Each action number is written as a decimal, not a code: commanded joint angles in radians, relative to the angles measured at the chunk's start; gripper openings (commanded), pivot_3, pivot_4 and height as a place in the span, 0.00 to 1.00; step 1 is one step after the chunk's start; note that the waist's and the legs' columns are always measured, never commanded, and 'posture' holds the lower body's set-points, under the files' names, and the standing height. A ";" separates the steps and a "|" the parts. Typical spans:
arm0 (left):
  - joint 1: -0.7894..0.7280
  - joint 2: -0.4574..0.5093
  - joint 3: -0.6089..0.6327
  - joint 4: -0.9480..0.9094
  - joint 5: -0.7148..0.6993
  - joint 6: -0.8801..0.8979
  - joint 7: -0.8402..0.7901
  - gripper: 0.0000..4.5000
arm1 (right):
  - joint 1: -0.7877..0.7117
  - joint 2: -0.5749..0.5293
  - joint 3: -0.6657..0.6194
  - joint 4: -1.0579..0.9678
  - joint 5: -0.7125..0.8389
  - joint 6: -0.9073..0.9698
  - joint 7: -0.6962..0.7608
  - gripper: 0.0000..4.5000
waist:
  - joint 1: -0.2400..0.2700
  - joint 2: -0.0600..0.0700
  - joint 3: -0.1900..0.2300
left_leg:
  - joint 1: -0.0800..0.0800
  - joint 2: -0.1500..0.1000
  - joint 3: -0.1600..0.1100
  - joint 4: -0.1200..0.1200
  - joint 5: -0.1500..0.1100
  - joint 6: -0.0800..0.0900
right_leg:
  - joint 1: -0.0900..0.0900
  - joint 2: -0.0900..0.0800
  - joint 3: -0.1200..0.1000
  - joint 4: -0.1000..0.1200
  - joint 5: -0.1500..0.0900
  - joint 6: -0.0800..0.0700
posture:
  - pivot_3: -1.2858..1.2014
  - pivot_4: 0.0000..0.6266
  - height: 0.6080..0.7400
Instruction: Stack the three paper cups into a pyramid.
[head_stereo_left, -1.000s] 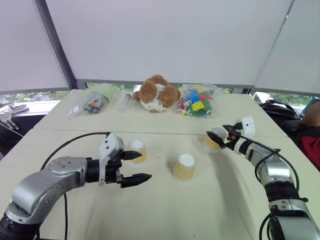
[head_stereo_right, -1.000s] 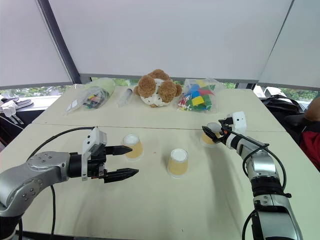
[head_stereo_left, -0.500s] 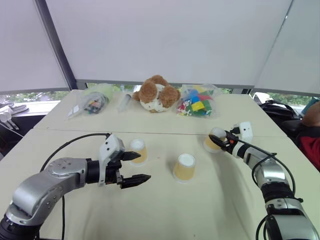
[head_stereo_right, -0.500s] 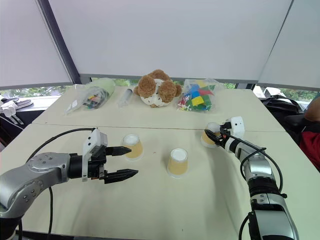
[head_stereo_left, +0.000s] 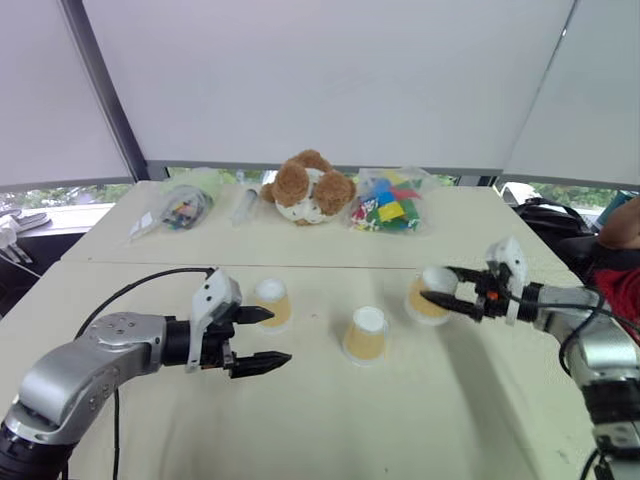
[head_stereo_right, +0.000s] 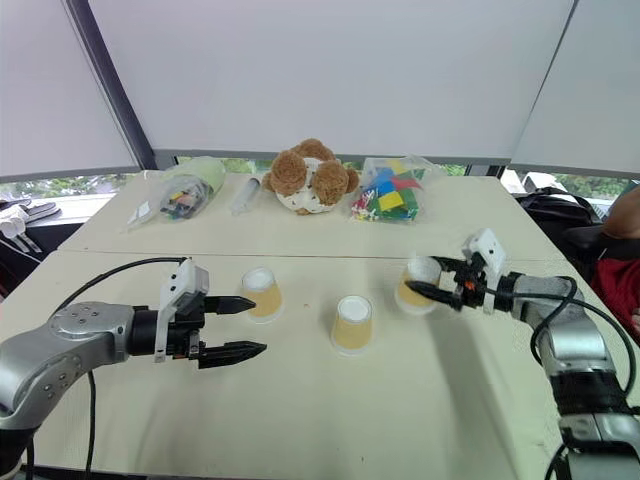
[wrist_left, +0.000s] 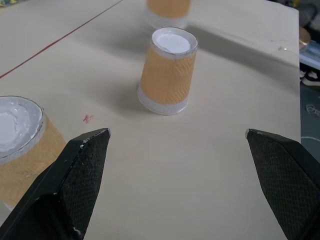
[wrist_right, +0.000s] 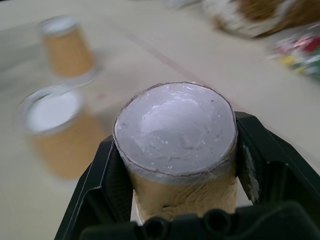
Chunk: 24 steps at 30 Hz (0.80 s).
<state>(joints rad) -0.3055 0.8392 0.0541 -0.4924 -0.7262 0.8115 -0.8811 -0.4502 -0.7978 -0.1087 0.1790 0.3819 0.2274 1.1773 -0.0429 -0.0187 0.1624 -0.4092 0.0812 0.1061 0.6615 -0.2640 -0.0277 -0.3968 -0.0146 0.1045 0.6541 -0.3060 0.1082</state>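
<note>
One cup clamped between right gripper jaws, left gripper jaws wide, two cups ahead of them

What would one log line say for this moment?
right gripper: shut on right cup | left gripper: open, empty | cups stacked: none

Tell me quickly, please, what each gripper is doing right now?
Left gripper: open, empty.
Right gripper: shut on a paper cup.
</note>
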 joint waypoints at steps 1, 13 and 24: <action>0.007 -0.007 0.001 -0.030 0.003 -0.019 0.003 1.00 | 0.027 -0.019 0.006 -0.125 0.034 0.047 0.021 0.54 | -0.001 0.000 0.000 | 0.000 0.000 0.000 0.000 0.000 0.000 | 0.000 0.000 0.000 0.000 0.000 0.000 | 0.52 0.24 1.00; 0.008 -0.014 -0.004 -0.031 0.003 -0.016 0.007 1.00 | 0.093 0.033 0.041 -0.188 0.024 0.056 0.007 0.54 | 0.003 0.000 0.000 | 0.000 0.000 0.000 0.001 0.000 0.000 | 0.000 0.000 0.000 0.000 0.000 0.000 | 0.52 0.24 1.00; 0.011 -0.018 0.001 -0.043 -0.008 -0.006 0.023 1.00 | 0.071 0.055 0.068 -0.076 -0.024 -0.045 0.018 1.00 | 0.003 0.000 0.000 | 0.000 0.000 0.000 0.001 0.000 0.000 | 0.000 0.000 0.000 0.000 0.000 0.000 | 0.52 0.24 1.00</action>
<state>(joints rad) -0.2879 0.8203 0.0445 -0.5065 -0.7282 0.8063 -0.8631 -0.3615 -0.7443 -0.0266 0.1053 0.3571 0.2083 1.1895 -0.0400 -0.0190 0.1624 -0.4092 0.0811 0.1057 0.6623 -0.2640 -0.0276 -0.3964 -0.0146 0.1045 0.6541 -0.3061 0.1079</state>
